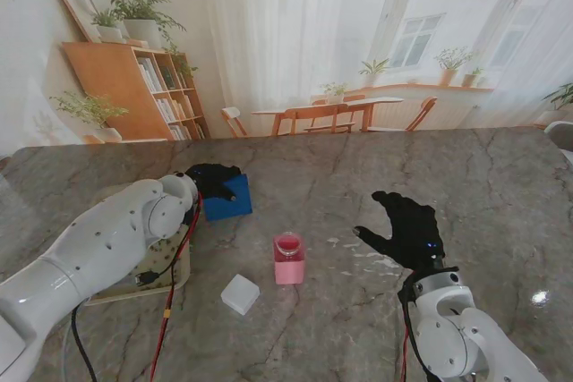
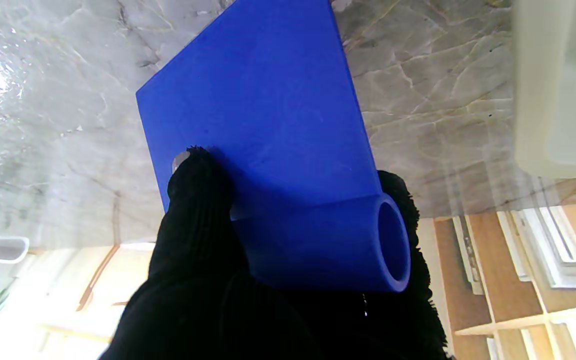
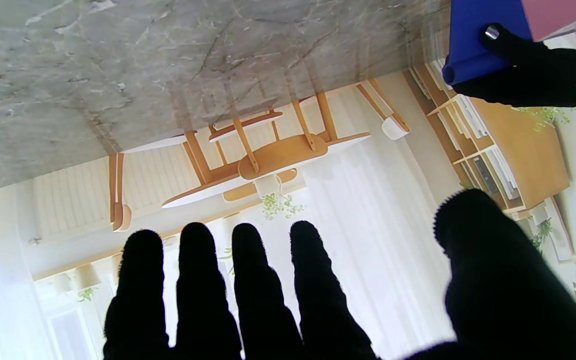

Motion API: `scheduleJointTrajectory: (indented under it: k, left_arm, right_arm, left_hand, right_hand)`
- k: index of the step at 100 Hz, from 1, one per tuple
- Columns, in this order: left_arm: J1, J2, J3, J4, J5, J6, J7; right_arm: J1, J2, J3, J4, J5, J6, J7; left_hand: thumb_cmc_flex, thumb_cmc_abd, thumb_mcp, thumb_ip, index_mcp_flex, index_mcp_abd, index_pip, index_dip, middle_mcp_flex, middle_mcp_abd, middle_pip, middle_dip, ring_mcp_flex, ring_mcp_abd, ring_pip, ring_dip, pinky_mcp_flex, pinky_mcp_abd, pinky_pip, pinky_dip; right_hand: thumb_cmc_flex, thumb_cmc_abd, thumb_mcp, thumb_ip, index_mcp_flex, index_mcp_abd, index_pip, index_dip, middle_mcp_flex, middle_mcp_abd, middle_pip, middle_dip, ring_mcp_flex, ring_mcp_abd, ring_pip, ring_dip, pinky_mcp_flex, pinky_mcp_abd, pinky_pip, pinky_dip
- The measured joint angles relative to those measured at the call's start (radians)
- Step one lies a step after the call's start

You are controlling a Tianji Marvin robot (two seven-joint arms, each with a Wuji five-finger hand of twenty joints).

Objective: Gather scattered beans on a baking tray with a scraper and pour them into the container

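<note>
My left hand (image 1: 213,181) is shut on the tube-shaped handle of a blue scraper (image 1: 230,201), whose flat blade (image 2: 263,115) rests against the marble table. In the left wrist view the thumb (image 2: 195,200) presses on the blade beside the handle (image 2: 338,245). A cream baking tray (image 1: 170,267) lies under my left forearm and is mostly hidden. A pink container (image 1: 288,259) stands at mid-table. My right hand (image 1: 407,225) hovers open to its right, fingers (image 3: 248,280) spread. A few pale specks (image 1: 363,253) lie on the table beside it, too small to identify.
A small white block (image 1: 240,293) lies on the table nearer to me than the pink container. The tray's cream rim (image 2: 558,85) shows close beside the scraper. Red and black cables (image 1: 175,275) hang from my left arm. Bare marble stretches to the far edge.
</note>
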Motion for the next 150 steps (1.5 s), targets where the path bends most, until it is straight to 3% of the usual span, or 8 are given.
scheduleJointTrajectory:
  k: [8, 22, 38, 60, 104, 118, 132, 150]
  left_arm:
    - [0.008, 0.008, -0.013, -0.019, 0.023, -0.010, -0.006]
    - [0.016, 0.025, -0.031, -0.045, 0.083, -0.061, -0.006]
    - [0.038, 0.042, -0.071, -0.084, 0.097, -0.070, -0.042]
    - [0.099, 0.060, -0.181, -0.160, 0.153, -0.086, -0.073]
    - [0.355, 0.085, -0.546, -0.460, 0.340, -0.103, -0.145]
    - [0.444, 0.093, -0.669, -0.539, 0.440, -0.136, -0.173]
    - [0.514, 0.107, -0.770, -0.585, 0.487, -0.186, -0.190]
    - [0.562, 0.121, -0.837, -0.595, 0.523, -0.191, -0.190]
  right_arm:
    - [-0.001, 0.000, 0.001, 0.000, 0.000, 0.000, -0.001]
    - [-0.003, 0.000, 0.002, -0.001, 0.000, 0.001, -0.001]
    - [-0.003, -0.001, 0.002, -0.001, 0.000, 0.001, 0.001]
    - [-0.003, -0.001, 0.002, -0.002, 0.001, 0.002, 0.003]
    - [-0.004, -0.001, 0.002, -0.003, -0.003, 0.004, 0.004]
    - [-0.004, -0.001, 0.002, -0.003, -0.009, 0.004, 0.004]
    - [-0.003, 0.000, 0.000, -0.003, -0.015, 0.005, 0.007]
    - [-0.001, 0.001, -0.005, -0.002, -0.020, 0.005, 0.011]
  left_hand:
    - [0.000, -0.004, 0.000, 0.000, 0.039, -0.003, 0.025, -0.070, 0.027, -0.066, 0.043, -0.004, 0.001, -0.032, 0.040, -0.015, 0.000, 0.000, 0.000, 0.031]
    - [-0.023, -0.045, 0.000, 0.000, 0.109, -0.044, 0.125, -0.180, 0.106, -0.115, 0.055, -0.019, 0.034, -0.057, 0.053, -0.078, 0.013, -0.001, 0.010, 0.051]
    - [-0.025, -0.045, 0.001, 0.000, 0.129, -0.052, 0.150, -0.194, 0.125, -0.125, 0.105, -0.020, 0.065, -0.056, 0.062, -0.087, 0.028, -0.002, 0.026, 0.063]
    - [-0.023, -0.022, 0.015, 0.002, 0.127, -0.042, 0.149, -0.080, 0.125, -0.124, 0.136, 0.051, 0.055, -0.057, 0.100, -0.069, 0.018, -0.004, 0.043, 0.101]
    - [-0.011, 0.052, 0.015, 0.002, 0.040, -0.002, 0.148, 0.057, 0.072, -0.117, 0.143, 0.117, -0.009, -0.061, 0.092, -0.061, -0.045, -0.012, 0.033, 0.113]
    - [0.001, 0.064, 0.015, 0.002, 0.012, 0.002, 0.148, 0.073, 0.042, -0.117, 0.141, 0.117, -0.039, -0.055, 0.042, -0.061, -0.080, -0.012, -0.002, 0.113]
    - [0.011, 0.090, 0.017, 0.002, -0.027, 0.009, 0.142, 0.095, -0.003, -0.116, 0.137, 0.114, -0.102, -0.033, -0.010, -0.061, -0.121, -0.012, -0.047, 0.113]
    - [0.012, 0.115, 0.020, 0.002, -0.064, 0.012, 0.135, 0.109, -0.040, -0.116, 0.126, 0.105, -0.131, -0.017, -0.038, -0.062, -0.147, -0.012, -0.066, 0.113]
  right_hand:
    - [0.000, 0.000, 0.000, 0.000, 0.000, 0.000, 0.000, 0.000, 0.002, 0.000, 0.000, 0.000, 0.000, 0.000, 0.000, 0.000, 0.000, 0.000, 0.000, 0.000]
    - [0.000, 0.000, 0.000, 0.000, 0.000, 0.000, 0.001, 0.000, 0.004, 0.000, 0.000, 0.000, 0.000, 0.000, 0.000, 0.000, 0.000, 0.000, 0.000, 0.000]
    - [0.000, 0.000, 0.000, 0.000, 0.001, 0.000, 0.001, 0.000, 0.004, 0.000, 0.000, 0.000, 0.000, 0.000, 0.000, 0.000, 0.000, 0.000, 0.000, 0.000]
    - [0.009, 0.012, -0.001, 0.000, 0.012, -0.011, 0.013, 0.000, 0.004, 0.000, 0.000, 0.000, 0.000, 0.000, 0.000, 0.000, 0.000, 0.000, 0.000, 0.000]
    - [0.009, 0.013, -0.001, 0.000, 0.012, -0.011, 0.013, 0.000, 0.004, 0.000, 0.000, 0.000, 0.000, 0.000, 0.000, 0.000, 0.000, 0.000, 0.001, 0.000]
    - [0.009, 0.013, -0.001, 0.000, 0.012, -0.011, 0.013, 0.000, 0.004, 0.000, 0.000, 0.000, 0.000, 0.000, 0.000, 0.000, 0.000, 0.000, 0.001, 0.000]
    - [0.009, 0.013, -0.001, 0.000, 0.012, -0.011, 0.013, 0.000, 0.004, 0.000, 0.000, 0.000, 0.000, 0.000, 0.000, 0.000, 0.000, 0.000, 0.001, 0.000]
    - [0.009, 0.013, -0.001, 0.000, 0.012, -0.011, 0.013, 0.000, 0.004, 0.000, 0.000, 0.000, 0.000, 0.000, 0.000, 0.000, 0.000, 0.000, 0.001, 0.000]
